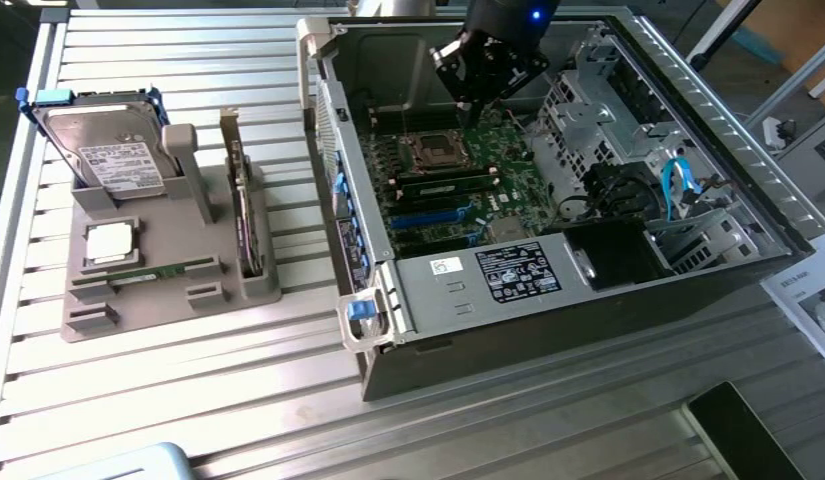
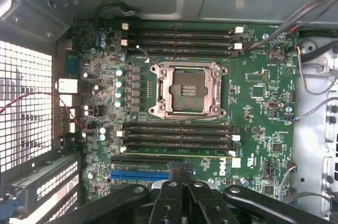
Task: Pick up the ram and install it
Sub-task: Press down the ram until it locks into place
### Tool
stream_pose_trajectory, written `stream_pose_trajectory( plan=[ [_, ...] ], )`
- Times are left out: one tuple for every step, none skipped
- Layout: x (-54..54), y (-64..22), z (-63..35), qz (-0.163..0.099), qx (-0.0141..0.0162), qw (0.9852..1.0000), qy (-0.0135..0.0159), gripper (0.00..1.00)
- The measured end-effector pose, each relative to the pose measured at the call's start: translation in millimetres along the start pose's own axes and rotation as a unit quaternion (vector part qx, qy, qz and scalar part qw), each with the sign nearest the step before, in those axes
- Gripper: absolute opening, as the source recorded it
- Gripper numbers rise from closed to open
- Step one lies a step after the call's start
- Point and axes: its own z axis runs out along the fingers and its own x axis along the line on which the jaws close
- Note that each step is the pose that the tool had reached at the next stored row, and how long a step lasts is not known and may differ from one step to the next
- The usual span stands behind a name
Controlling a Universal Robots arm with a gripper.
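A thin green ram stick (image 1: 156, 272) stands on edge in the grey holder (image 1: 92, 320) on the exterior view's left, apart from the arm. A second thin green stick (image 2: 174, 153) stands edge-up in a memory slot just beside the CPU socket (image 2: 187, 87); in the exterior view this seated stick (image 1: 446, 186) runs across the motherboard. My gripper (image 1: 471, 116) hangs over the board inside the open computer case (image 1: 732, 150), above the socket. In the wrist view the gripper (image 2: 179, 168) has its black fingers pressed together with nothing between them, near the seated stick.
The holder also carries a silver hard drive (image 1: 112, 150), a CPU chip (image 1: 108, 243) and an upright expansion card (image 1: 239, 210). The case walls, the drive cage (image 1: 586, 110), the grey power supply (image 1: 519, 272) and loose cables (image 2: 317, 86) surround the board. The slatted metal table (image 1: 185, 400) lies around the case.
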Motion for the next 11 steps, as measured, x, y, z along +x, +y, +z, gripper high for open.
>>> stream_pose_trajectory(
  plan=[
    [0.0, 0.0, 0.0, 0.001, -0.0001, 1.0000, 0.0000, 0.11],
    [0.0, 0.0, 0.0, 0.002, -0.0001, 1.0000, 0.0000, 0.11],
    [0.0, 0.0, 0.0, 0.004, -0.0001, 1.0000, 0.0000, 0.11],
    [0.0, 0.0, 0.0, 0.005, -0.0002, 1.0000, 0.0000, 0.11],
    [-0.1, 0.0, 0.0, 0.008, -0.0002, 1.0000, 0.0000, 0.11],
    [-0.1, 0.0, 0.0, 0.009, -0.0002, 1.0000, 0.0001, 0.11],
    [-0.2, 0.0, 0.0, 0.009, -0.0002, 1.0000, 0.0001, 0.11],
    [-0.2, 0.0, 0.0, 0.009, -0.0002, 1.0000, 0.0001, 0.11],
    [-0.2, 0.0, 0.0, 0.009, -0.0002, 1.0000, 0.0001, 0.11],
    [-1.0, -0.1, 0.0, 0.009, -0.0002, 1.0000, 0.0001, 0.11],
    [-2.4, -0.1, 0.0, 0.009, -0.0001, 1.0000, 0.0000, 0.11]
  ],
)
